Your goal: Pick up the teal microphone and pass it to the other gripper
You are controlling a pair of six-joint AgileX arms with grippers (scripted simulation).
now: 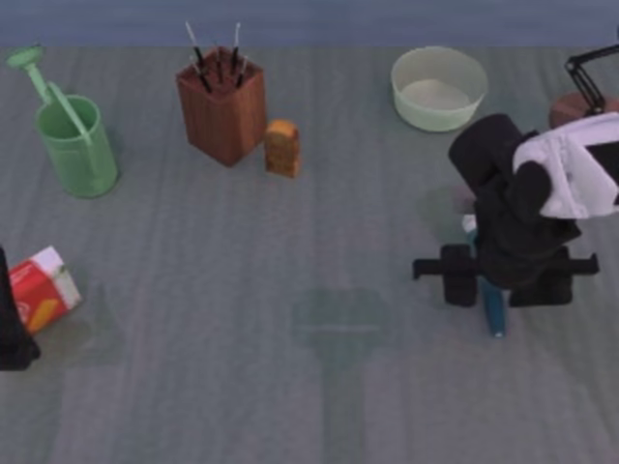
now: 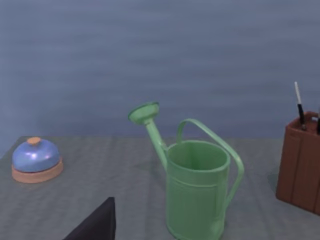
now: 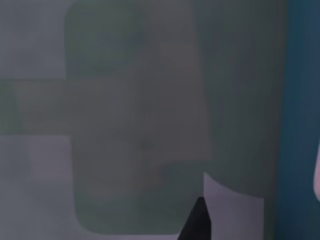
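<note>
Early stage: right tool (image 1: 495,282) sits low over the teal microphone (image 1: 494,311) lying on worktop nr the right edge, can't tell if clenched on it yet, so lift + handover remain; left tool (image 1: 14,329) parked at left edge, fingers unseen

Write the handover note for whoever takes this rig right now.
Right end effector: low over the teal microphone at the table's right side, straddling it; whether it has closed on it cannot be told.
Left end effector: parked at the table's left edge beside the red carton; it is the receiver.
Done: approach to the microphone.
Left: confirm the grasp, lift, carry toward the middle, pass to the left end effector.
</note>
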